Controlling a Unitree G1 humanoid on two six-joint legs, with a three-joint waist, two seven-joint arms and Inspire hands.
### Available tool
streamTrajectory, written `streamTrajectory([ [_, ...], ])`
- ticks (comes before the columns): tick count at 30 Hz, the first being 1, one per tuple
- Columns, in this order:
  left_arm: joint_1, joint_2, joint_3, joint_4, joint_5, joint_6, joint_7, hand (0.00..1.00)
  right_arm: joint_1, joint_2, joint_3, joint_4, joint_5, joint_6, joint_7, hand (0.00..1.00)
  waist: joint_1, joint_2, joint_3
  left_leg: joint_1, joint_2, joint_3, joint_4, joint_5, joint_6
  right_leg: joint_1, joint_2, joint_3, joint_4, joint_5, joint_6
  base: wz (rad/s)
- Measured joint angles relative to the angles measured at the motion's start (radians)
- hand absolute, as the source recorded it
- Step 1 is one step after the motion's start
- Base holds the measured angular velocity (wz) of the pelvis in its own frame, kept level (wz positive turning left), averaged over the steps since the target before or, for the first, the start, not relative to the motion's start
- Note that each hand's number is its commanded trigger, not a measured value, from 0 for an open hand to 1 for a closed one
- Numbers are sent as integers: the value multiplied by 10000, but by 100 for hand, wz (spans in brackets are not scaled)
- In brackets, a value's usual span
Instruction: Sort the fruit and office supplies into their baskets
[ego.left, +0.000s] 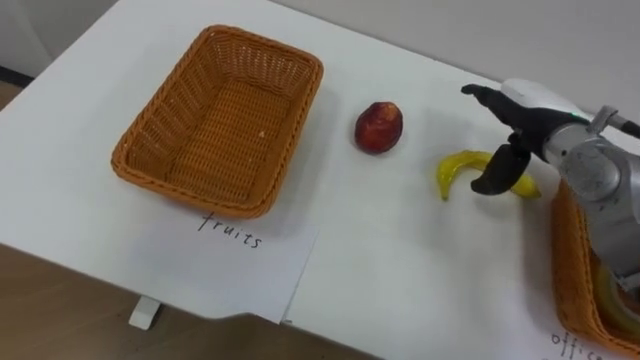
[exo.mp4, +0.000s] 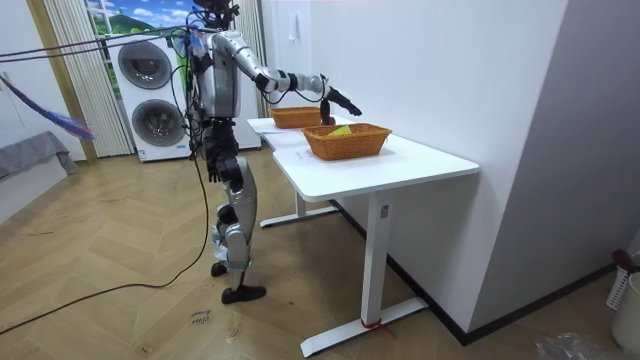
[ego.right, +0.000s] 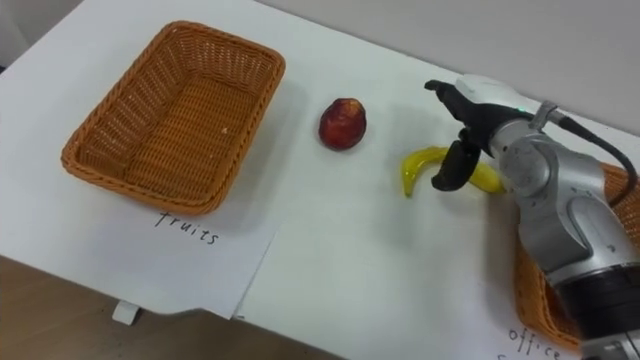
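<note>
Banana (ego.left: 455, 170) lies centre-right, long axis left-to-right, just under my right hand (ego.left: 522, 122), fingers spread wide, holding nothing; the fruits basket (ego.left: 125, 155) sits upper left.

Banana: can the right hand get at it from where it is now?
Probably yes: the open right hand hangs over the banana, nothing between them, the red fruit well clear.

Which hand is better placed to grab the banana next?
Right. The right hand hovers open just above the banana, thumb reaching down beside it. A short drop and a close would likely take it.
</note>
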Motion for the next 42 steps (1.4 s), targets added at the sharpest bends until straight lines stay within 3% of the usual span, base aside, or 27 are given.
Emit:
streamTrajectory([
  [6, 31, -85, -3, -11, 38, -22, 0, 0, 208, 244, -13, -2, -218, -81, -431, 0, -28, -12, -9, -16, -10, -14, 1, 0, 1, -3, -12, -26, 1, 1, 1, 0],
  [28, 37, -87, -34, -46, 65, -31, 1, 0, 382, 385, -15, 0, -283, -86, -975, 0, -4, -26, -22, -21, -10, -25, 8, 0, 1, 7, -15, -53, 2, 1, 1, 0],
  [42, 29, -105, -141, -93, 14, 158, -34, 0, 602, 553, -10, 244, -279, -78, -1018, 0, 9, 131, 20, -44, -11, -42, 6, 0, 1, -2, -16, -76, -5, 1, 2, 0],
])
